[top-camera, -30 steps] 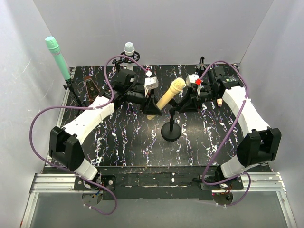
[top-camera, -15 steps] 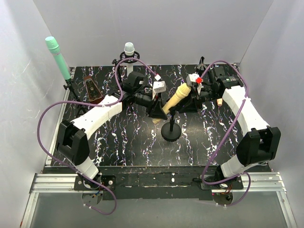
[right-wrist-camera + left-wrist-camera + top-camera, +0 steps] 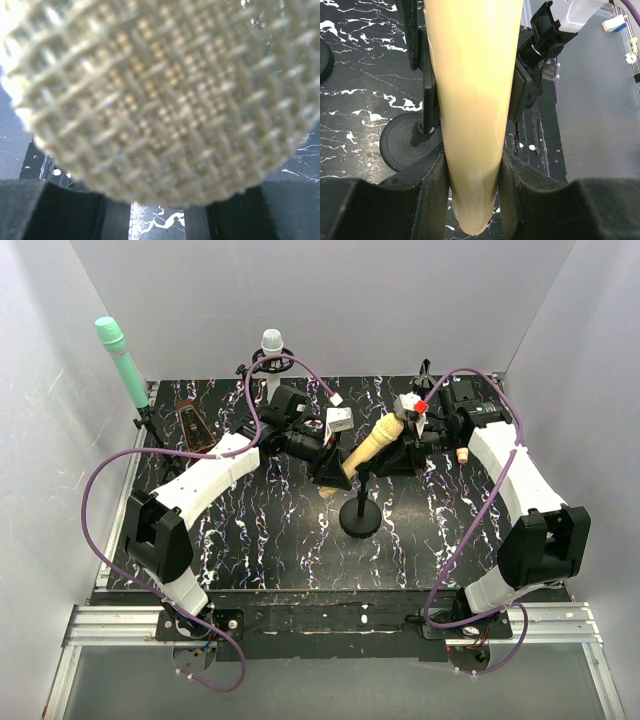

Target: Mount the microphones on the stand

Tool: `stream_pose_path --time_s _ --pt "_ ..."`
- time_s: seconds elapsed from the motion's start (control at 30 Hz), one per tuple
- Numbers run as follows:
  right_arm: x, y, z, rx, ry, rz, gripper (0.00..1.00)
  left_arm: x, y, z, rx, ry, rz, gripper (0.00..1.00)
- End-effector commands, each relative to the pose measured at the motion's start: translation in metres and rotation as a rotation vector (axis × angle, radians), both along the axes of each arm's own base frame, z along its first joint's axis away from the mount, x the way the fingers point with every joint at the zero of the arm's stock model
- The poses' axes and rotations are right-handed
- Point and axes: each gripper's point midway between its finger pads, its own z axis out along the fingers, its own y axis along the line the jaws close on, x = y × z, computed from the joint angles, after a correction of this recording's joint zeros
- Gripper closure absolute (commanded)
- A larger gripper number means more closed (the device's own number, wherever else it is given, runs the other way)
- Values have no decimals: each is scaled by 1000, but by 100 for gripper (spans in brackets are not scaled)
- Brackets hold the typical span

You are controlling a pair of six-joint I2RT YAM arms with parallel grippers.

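Observation:
The yellow microphone (image 3: 372,444) lies tilted over the black table stand (image 3: 360,519), head to the upper right. My left gripper (image 3: 335,468) is shut on its tail end; the left wrist view shows the body (image 3: 472,100) squeezed between my pads (image 3: 437,195). My right gripper (image 3: 397,446) sits at the stand's clip, with a finger (image 3: 520,95) on each side of the microphone. The mesh head (image 3: 165,95) fills the right wrist view and hides the right fingertips (image 3: 157,216). The stand base (image 3: 402,145) shows under the microphone.
The mint green microphone (image 3: 122,358) stands in a stand at the far left. The white microphone (image 3: 271,341) stands in one at the back. A brown object (image 3: 192,425) lies at the back left. A small peach tip (image 3: 462,453) shows by my right forearm. White walls close in three sides.
My left arm has moved only a little, keeping the yellow microphone in much the same place and at much the same tilt. The right arm has barely moved.

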Motion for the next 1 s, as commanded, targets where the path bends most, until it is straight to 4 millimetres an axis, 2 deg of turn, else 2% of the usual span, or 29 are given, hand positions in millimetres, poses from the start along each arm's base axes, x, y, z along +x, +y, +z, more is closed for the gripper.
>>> stream_pose_path --time_s 0.0,0.07,0.23,0.43,0.53,0.83,0.93,0.97 --pt "-27 10 26 128 62 72 99 8 3 -11 75 -3 47 100" --pt "-28 10 25 132 72 74 99 9 4 -13 88 -5 51 100" --pt "-29 10 23 145 95 76 64 11 5 -16 102 -12 61 100" --pt "-30 5 22 168 88 64 34 15 5 -15 106 -25 71 100" --pt "-29 2 18 177 85 54 27 16 4 -13 104 -26 71 100" --pt "-27 3 19 212 105 60 27 16 4 -12 109 -25 72 100" --pt "-24 3 16 207 116 56 40 16 4 -13 111 -19 70 100" --pt "-24 3 16 208 121 57 53 16 3 -12 109 -16 68 100"
